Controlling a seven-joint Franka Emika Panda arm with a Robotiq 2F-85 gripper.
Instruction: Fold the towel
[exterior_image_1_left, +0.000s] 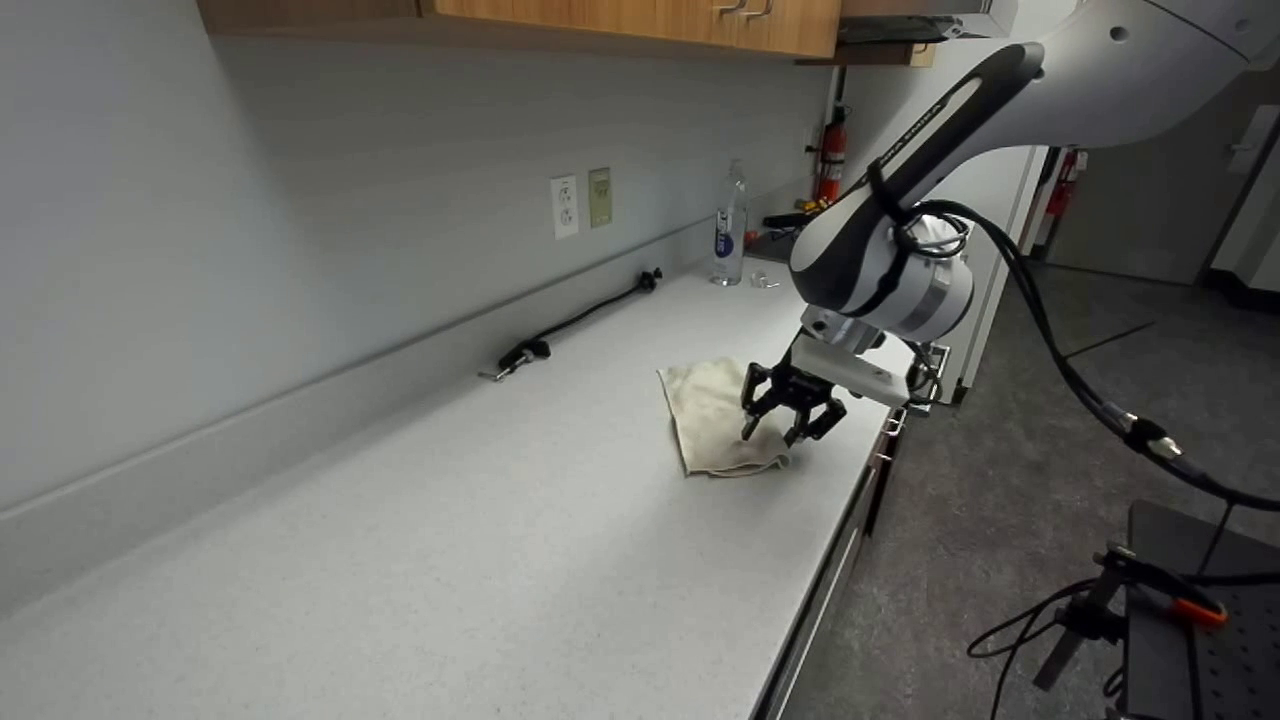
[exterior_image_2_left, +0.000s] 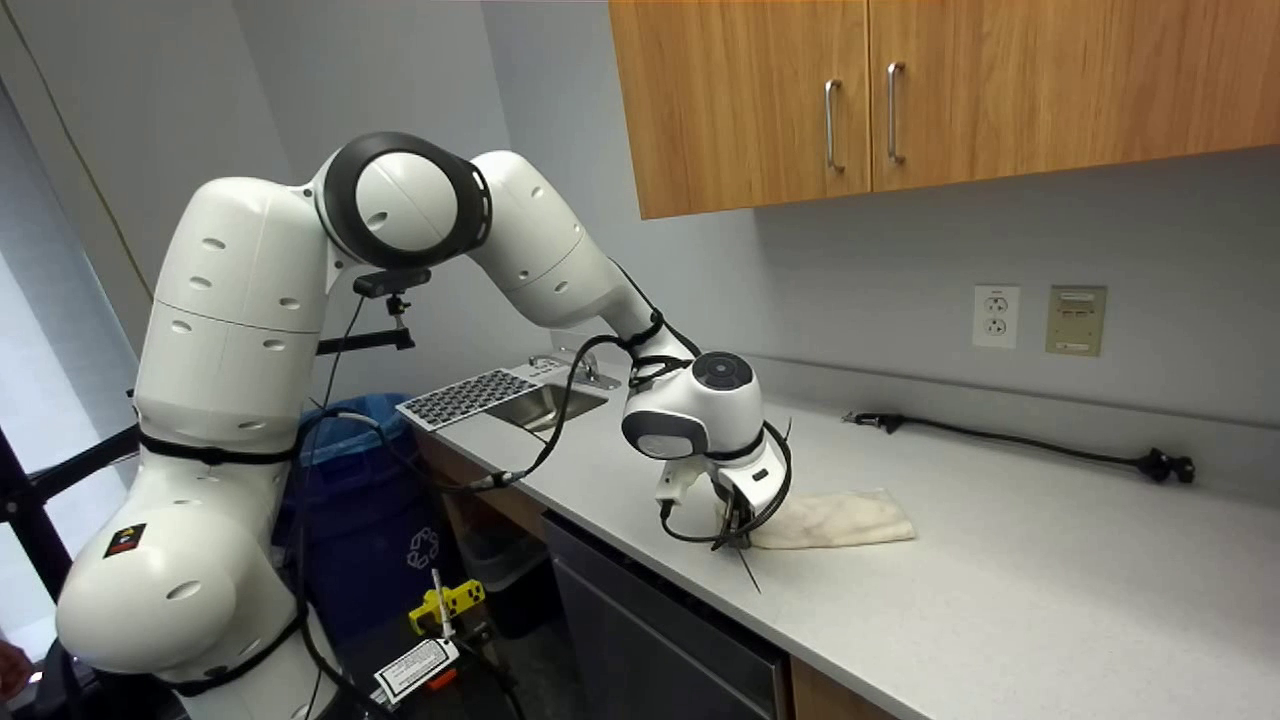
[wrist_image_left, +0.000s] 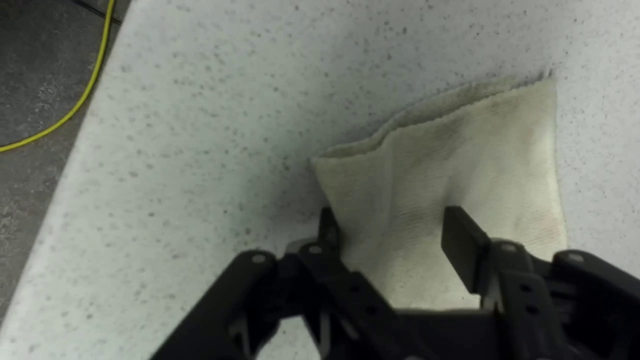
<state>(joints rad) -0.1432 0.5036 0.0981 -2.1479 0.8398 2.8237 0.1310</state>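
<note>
1. Towel (exterior_image_1_left: 712, 420): quantity one. It lay flat on the tabletop (exterior_image_1_left: 450, 550), close to the fingers (wrist_image_left: 464, 245).
2. Towel edges: in the wrist view, the edge ahead of the fingers showed two layers, the upper one leaving a narrow border of the lower one exposed. This edge ran at a slant between two corners.
3. Fingers: quantity two. They stood wide apart and held nothing. In the wrist view, one fingertip aligned with a side edge of the towel; the other was located over its surface, with cloth visible between them. Contact between fingertips and cloth could not be determined.
4. Front clearance: a strip of tabletop separated the towel from the front edge. Past that edge, the wrist view showed the floor (wrist_image_left: 40, 75) and one yellow cable (wrist_image_left: 95, 74).
5. Working room: in an exterior view, a broad stretch of tabletop extended from the towel into the foreground. Toward the wall (exterior_image_1_left: 350, 250), one black rod (exterior_image_2_left: 1035, 440) with a fitting at each end lay well apart from the towel.
6. Remaining counts: one bottle (exterior_image_1_left: 730, 235) stood upright near the wall. Two wall plates (exterior_image_1_left: 565, 207) were fixed above the black rod. In an exterior view, one sink (exterior_image_2_left: 530, 410), one blue bin (exterior_image_2_left: 360, 560) and two cabinet handles (exterior_image_2_left: 829, 125) were visible.
</note>
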